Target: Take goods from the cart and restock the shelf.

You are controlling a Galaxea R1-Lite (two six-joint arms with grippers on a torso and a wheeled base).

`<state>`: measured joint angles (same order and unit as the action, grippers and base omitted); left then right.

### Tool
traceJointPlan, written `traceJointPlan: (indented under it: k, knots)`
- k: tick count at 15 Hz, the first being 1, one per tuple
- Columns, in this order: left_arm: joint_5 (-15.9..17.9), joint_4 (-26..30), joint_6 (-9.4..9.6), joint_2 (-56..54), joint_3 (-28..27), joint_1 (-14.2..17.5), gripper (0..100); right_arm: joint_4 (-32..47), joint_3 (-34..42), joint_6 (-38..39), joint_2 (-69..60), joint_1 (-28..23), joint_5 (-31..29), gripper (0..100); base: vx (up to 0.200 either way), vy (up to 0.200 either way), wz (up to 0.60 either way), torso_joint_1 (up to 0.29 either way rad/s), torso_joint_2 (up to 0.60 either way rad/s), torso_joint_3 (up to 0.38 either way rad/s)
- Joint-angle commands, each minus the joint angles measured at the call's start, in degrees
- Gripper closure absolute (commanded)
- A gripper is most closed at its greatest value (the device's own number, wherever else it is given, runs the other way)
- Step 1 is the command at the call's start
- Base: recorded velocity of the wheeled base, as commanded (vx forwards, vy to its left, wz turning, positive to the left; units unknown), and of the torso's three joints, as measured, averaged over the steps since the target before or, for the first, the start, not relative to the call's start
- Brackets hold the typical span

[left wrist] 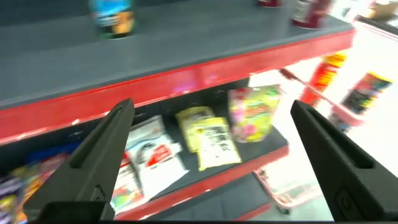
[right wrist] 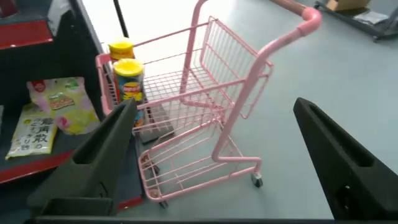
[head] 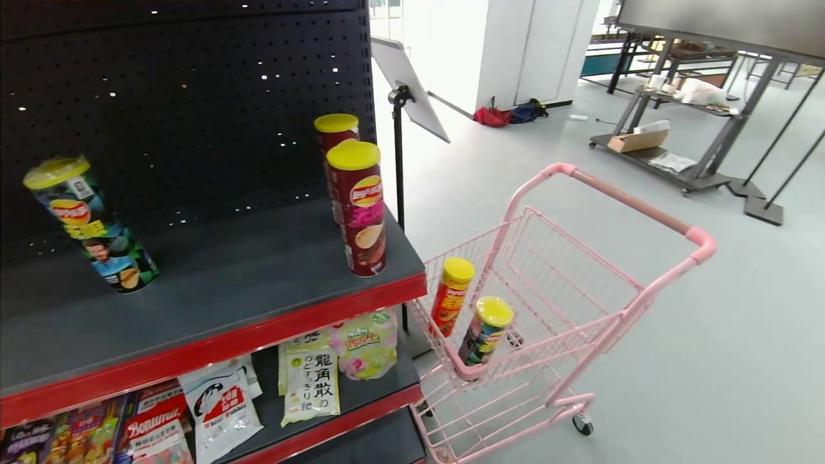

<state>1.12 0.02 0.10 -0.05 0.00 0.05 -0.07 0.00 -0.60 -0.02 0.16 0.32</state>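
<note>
two chip cans (head: 452, 296) (head: 485, 330) upright in pink cart (head: 619, 196), three on shelf (head: 245, 270), left tool (left wrist: 211, 106) and right tool (right wrist: 214, 104) spread wide, empty

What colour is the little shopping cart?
The cart is pink all over, wire basket and handle alike. It shows best in the head view.

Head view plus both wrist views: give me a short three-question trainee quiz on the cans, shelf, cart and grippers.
1. How many yellow-lidded cans stand in the pink wire cart? A one, B two, C four.
2. True or false: the left gripper is shut on a can.
3. How many cans stand on the dark grey top shelf board?
Key:
1. B: the orange-red can and the dark patterned can.
2. False: it is open and empty.
3. Three: the green patterned can, the front maroon can and the rear maroon can.
</note>
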Motion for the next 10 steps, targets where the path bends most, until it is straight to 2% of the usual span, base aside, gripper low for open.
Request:
traceJointPlan:
  k: [1, 7, 10]
  knots:
    - [0.0, 0.0, -0.01, 0.0, 0.0, 0.0, 0, 0.0, 0.0, 0.0, 0.0, 0.0, 0.0, 0, 0.000, 0.000, 0.00, 0.000, 0.00, 0.000]
    - [0.0, 0.0, -0.01, 0.0, 0.0, 0.0, 0, 0.0, 0.0, 0.0, 0.0, 0.0, -0.1, 0, 0.000, 0.000, 0.00, -0.010, 0.02, 0.014]
    - [0.0, 0.0, -0.01, 0.0, 0.0, 0.0, 0, 0.0, 0.0, 0.0, 0.0, 0.0, -0.1, 0, 0.000, 0.000, 0.00, -0.132, 0.33, 0.186]
